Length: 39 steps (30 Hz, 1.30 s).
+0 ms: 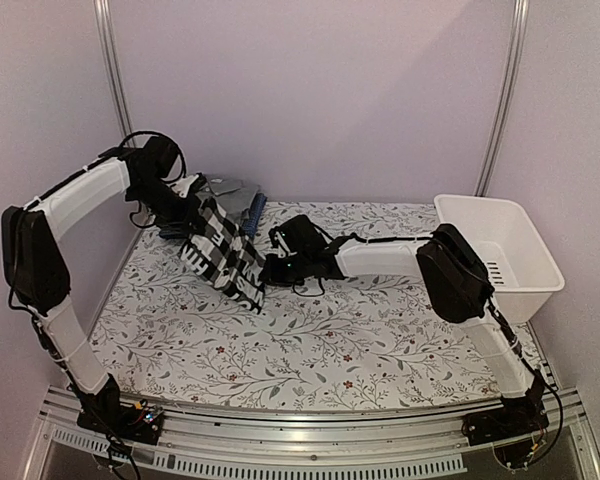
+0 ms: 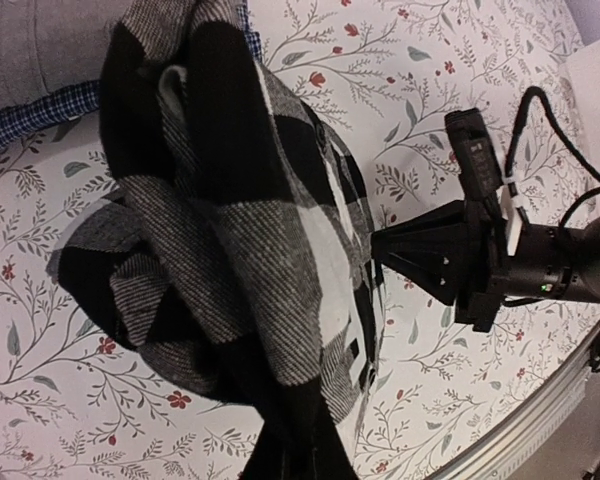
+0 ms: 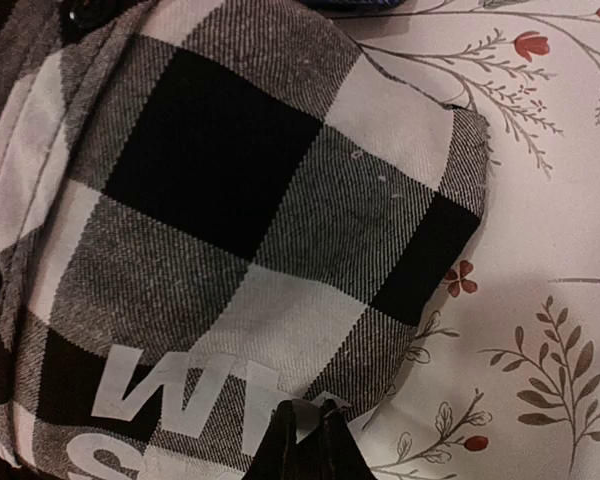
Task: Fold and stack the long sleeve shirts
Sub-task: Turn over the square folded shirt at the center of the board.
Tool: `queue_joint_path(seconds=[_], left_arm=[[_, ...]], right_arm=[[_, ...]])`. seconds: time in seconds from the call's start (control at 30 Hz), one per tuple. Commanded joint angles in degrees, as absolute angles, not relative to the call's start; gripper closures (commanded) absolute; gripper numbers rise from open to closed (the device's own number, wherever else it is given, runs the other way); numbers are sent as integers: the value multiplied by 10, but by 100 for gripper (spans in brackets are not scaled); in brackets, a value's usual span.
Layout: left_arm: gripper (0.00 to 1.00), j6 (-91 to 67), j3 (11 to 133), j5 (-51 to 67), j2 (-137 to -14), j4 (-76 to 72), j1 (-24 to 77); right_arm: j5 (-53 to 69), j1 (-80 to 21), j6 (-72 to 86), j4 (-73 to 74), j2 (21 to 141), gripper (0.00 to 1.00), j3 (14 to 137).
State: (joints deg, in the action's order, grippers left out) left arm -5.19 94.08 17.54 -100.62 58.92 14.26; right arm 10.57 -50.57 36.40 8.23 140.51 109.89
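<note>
The black-and-white checked shirt (image 1: pixel 220 255) hangs bunched from my left gripper (image 1: pixel 185 222), its lower part trailing on the table. In the left wrist view the shirt (image 2: pixel 240 220) covers the dark fingers at the bottom edge, which are shut on it. My right gripper (image 1: pixel 268 270) sits at the shirt's right edge. Its fingertips (image 3: pixel 298 425) are pinched on a pale corner of the cloth (image 3: pixel 230 200) beside white lettering. The grey shirt (image 1: pixel 230 188) and the blue shirt (image 1: pixel 255 208) lie piled behind, at the table's far edge.
A white plastic basket (image 1: pixel 525 250) stands at the right end of the table. The table carries a floral cloth (image 1: pixel 330 340). Metal frame posts rise at the back corners, and purple walls close in the far side.
</note>
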Motion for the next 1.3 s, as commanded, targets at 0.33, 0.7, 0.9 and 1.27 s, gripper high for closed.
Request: queue_joint_path(seconds=[0.33,0.7,0.9,1.27], left_arm=[[100,-95,1047,174,-1030,624,230],[100,-143,1027,192,-1072,578,290],[100,-148,1030,193,-1098,567,307],[57,-265,1088,185,-1223,470,417]], right_arm=[[214,-546,482,-36,1532,91,1186],[234,-547,489,-48,1503,85,1115],[155,-542,445,-30,1357,77,920],[-49,-523,414,76,962,55,594]])
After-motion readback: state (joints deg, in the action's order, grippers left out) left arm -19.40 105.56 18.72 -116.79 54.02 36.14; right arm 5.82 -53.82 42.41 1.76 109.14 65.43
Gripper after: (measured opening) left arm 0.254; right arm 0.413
